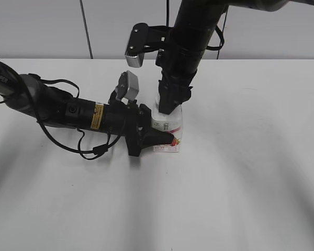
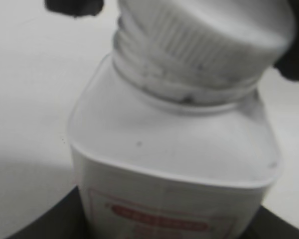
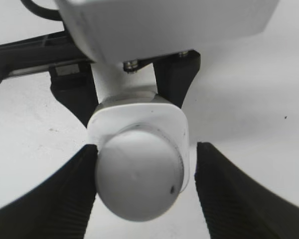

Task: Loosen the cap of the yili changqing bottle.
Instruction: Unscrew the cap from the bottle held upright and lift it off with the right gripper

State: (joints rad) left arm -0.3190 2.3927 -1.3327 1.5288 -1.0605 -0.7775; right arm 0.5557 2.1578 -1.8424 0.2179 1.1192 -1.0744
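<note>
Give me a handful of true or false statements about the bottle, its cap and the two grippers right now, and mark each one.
1. The bottle stands upright on the white table. True.
2. The cap has been removed and lies on the table. False: it sits on the bottle's neck.
3. The left gripper holds the bottle's body from the side. True.
4. The right gripper is clamped tight on the cap. False: in the right wrist view one finger stands clear of the cap with a gap.
5. The right gripper comes at the cap from above. True.
6. The bottle's label is blue. False: it is pink-red.
</note>
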